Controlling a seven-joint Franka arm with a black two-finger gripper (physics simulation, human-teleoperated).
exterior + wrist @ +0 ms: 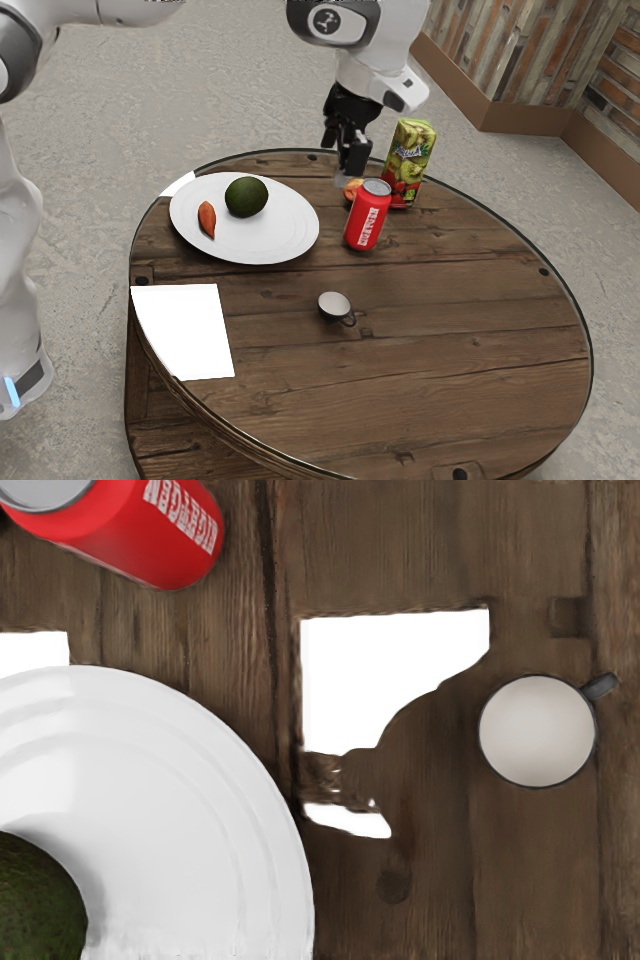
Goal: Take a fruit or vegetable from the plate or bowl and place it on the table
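Note:
My gripper [347,160] hangs over the table's far side, just above and behind the red can; its state cannot be made out. A white plate [275,238] holds a dark green avocado [246,197] and a small orange-red vegetable [207,219], lying apart. The plate stands to the exterior view's left of my gripper. In the wrist view the plate [190,810] appears with part of the avocado [35,905] on it. An orange-red round thing [352,191], partly hidden, sits behind the can, close below my gripper.
On the wooden table [450,330] stand a red can [368,216], a juice carton [410,160] behind it and a small cup [334,306] nearer the front. The wrist view also has the can [150,530] and the cup [537,731]. A bright white patch [190,330] marks the table's edge.

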